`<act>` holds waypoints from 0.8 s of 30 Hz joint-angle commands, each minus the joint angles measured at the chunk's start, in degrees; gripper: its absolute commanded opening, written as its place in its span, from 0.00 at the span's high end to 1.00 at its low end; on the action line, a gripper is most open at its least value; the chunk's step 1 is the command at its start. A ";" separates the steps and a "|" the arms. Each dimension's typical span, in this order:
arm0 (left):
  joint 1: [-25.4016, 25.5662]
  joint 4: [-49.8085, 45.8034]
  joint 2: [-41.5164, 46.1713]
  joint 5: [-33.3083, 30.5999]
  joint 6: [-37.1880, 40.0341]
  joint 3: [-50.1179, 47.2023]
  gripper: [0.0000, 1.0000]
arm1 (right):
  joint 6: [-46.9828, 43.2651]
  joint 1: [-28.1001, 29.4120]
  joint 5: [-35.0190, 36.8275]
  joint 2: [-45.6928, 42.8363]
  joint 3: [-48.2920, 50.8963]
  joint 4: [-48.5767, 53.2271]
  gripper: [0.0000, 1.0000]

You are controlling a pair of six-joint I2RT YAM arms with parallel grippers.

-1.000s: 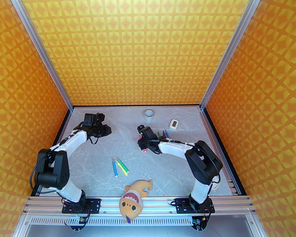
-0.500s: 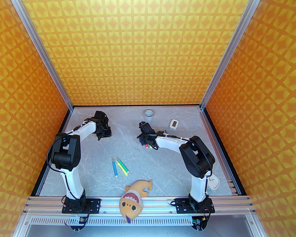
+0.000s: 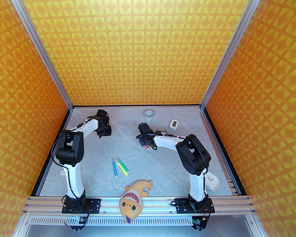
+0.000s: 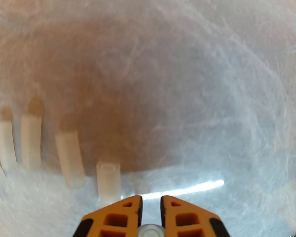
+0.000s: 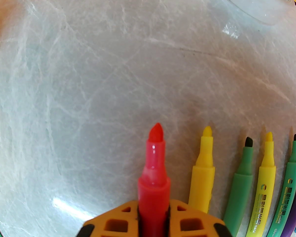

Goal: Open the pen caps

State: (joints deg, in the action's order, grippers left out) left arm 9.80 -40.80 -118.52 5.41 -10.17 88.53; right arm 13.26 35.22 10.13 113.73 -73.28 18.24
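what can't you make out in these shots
Left wrist view: whitish round plastic piece in the left gripper, cut off by the bottom edge; probably a cap.
Right wrist view: red felt-tip marker in the right gripper, barrel hidden by its orange fingers.
Top view: coloured markers beside that gripper, mostly covered by the arm.

Bare ahead — caps [image 4: 70,158], seemingly, leftward.
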 commanded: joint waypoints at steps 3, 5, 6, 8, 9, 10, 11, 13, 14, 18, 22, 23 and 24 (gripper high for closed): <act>0.83 -1.43 -2.04 -1.00 1.76 2.32 0.91 | 0.33 -0.07 0.29 1.54 -1.56 0.94 0.94; 0.92 -1.34 -2.49 -0.98 1.89 2.39 0.91 | 0.35 -0.06 0.14 1.79 -1.69 1.07 0.93; 0.92 -1.37 -2.72 -0.97 1.98 2.43 0.90 | 0.29 -0.08 0.02 1.87 -1.76 1.07 0.93; 1.05 -1.34 -3.10 -0.94 2.15 2.43 0.90 | 0.25 -0.07 0.09 2.11 -1.87 1.27 0.92; 1.01 -1.32 -3.30 -0.98 2.22 2.41 0.90 | 0.24 -0.01 0.23 2.17 -1.87 1.36 0.92; 1.04 -1.31 -3.38 -0.95 2.30 2.44 0.89 | 0.27 -0.06 0.29 2.23 -1.87 1.45 0.91; 1.05 -1.35 -3.54 -0.97 2.38 2.44 0.89 | 0.20 -0.10 0.24 2.26 -1.92 1.45 0.91; 1.02 -1.32 -3.80 -1.01 2.47 2.42 0.86 | 0.21 -0.07 0.37 2.32 -1.87 1.45 0.89; 1.01 -1.38 -3.88 -0.93 2.44 2.45 0.86 | 0.11 -0.07 0.33 2.45 -1.91 1.53 0.89; 1.01 -1.28 -4.37 -0.96 2.66 2.47 0.83 | 0.06 -0.09 0.44 2.55 -1.87 1.58 0.87; 1.05 -1.45 -4.43 -0.94 2.75 2.52 0.78 | 0.02 -0.06 0.59 2.59 -1.89 1.80 0.85; 1.00 -1.56 -4.32 -0.96 2.71 2.51 0.77 | 0.08 -0.05 0.64 2.51 -1.94 1.80 0.85; 1.08 -1.48 -4.13 -0.99 2.71 2.44 0.76 | -0.06 -0.11 0.64 2.55 -1.88 1.89 0.85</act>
State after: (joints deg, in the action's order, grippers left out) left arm 10.57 -41.06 -121.97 5.41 -8.47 89.60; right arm 13.28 35.22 10.13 114.87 -74.00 18.70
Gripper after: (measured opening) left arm 0.233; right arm 0.175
